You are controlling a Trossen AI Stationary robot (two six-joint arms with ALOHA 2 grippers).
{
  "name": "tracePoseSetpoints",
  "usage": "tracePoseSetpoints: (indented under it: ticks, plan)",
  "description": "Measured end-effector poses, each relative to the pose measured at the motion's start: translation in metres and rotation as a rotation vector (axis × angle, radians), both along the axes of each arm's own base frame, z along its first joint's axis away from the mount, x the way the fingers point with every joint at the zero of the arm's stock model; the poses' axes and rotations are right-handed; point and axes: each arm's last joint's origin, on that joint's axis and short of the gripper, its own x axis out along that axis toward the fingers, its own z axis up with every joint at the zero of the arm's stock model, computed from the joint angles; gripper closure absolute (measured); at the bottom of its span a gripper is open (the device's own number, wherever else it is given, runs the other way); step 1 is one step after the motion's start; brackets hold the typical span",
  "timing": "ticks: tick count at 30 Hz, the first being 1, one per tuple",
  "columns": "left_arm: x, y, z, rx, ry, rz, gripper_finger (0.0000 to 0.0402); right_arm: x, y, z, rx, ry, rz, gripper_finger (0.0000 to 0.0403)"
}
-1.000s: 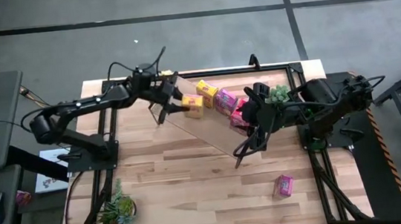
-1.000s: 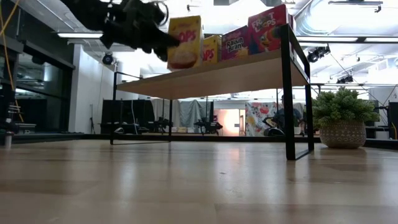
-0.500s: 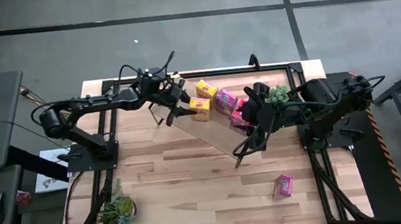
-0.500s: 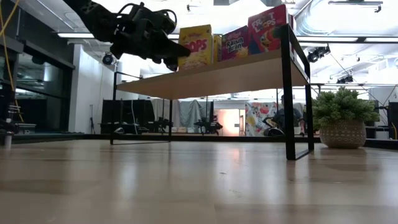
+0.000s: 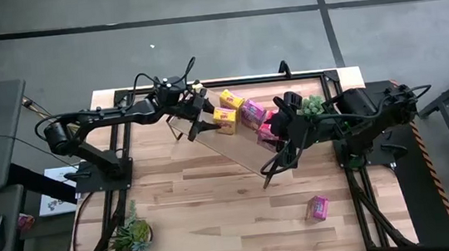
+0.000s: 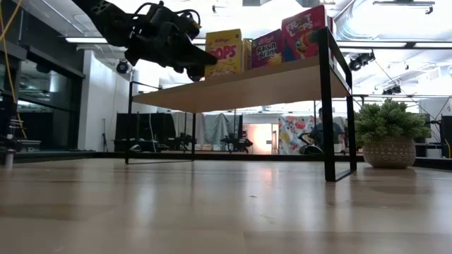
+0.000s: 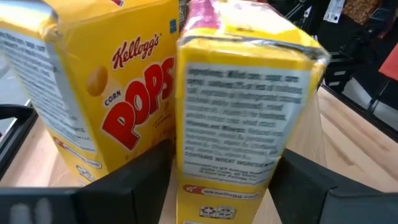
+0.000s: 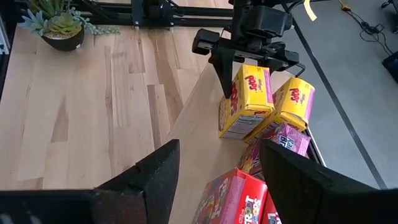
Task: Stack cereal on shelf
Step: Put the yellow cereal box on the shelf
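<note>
My left pincer hung over the near end of the shelf, its fingers spread to either side of a yellow cereal box. In the right wrist view the fingers stood clear of the box's sides with a gap showing, so the pincer was open around the box and not clamping it. The box stood upright on the shelf board, its printed front facing outward in the low view.

Just beside it stood the second yellow box, turned at an angle so the two nearly touched at one corner. Next along the board came a pink-magenta box, and past that the red boxes at the far end of the row, close under my right arm.

My right pincer waited above that far end, fingers parted and holding nothing.

One more pink-magenta box lay apart on the bench, well away from the shelf. A small green plant sat near the bench's left front corner, and another plant stood behind the shelf beside my right arm.
</note>
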Motion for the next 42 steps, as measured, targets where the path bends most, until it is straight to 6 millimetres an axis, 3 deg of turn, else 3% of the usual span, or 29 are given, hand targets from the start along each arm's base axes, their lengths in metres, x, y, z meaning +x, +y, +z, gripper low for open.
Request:
tracePoseSetpoints:
  ticks: [11,20,27,31,36,42]
  plan:
    - [-0.005,0.002,0.006,0.012,0.000,0.047,0.0145,0.000,0.000,0.000,0.001,-0.002,0.000,0.0189]
    - [-0.029,0.006,0.027,0.019,-0.002,0.107,0.0144,0.000,0.000,0.000,0.001,-0.002,0.000,0.0189]
    - [-0.048,-0.003,0.039,0.039,0.052,0.112,0.0146,0.000,0.000,0.000,0.002,-0.004,0.001,0.0189]
    - [-0.057,-0.006,0.036,0.070,0.166,0.287,0.0151,0.000,0.000,0.000,0.002,-0.004,0.001,0.0189]
    - [-0.055,-0.018,0.014,-0.045,0.220,0.363,0.0208,0.000,0.000,0.000,0.002,-0.003,0.001,0.0189]
    - [-0.047,-0.054,-0.016,-0.127,0.104,0.342,0.0377,-0.001,-0.001,-0.001,-0.028,0.021,0.005,0.0189]
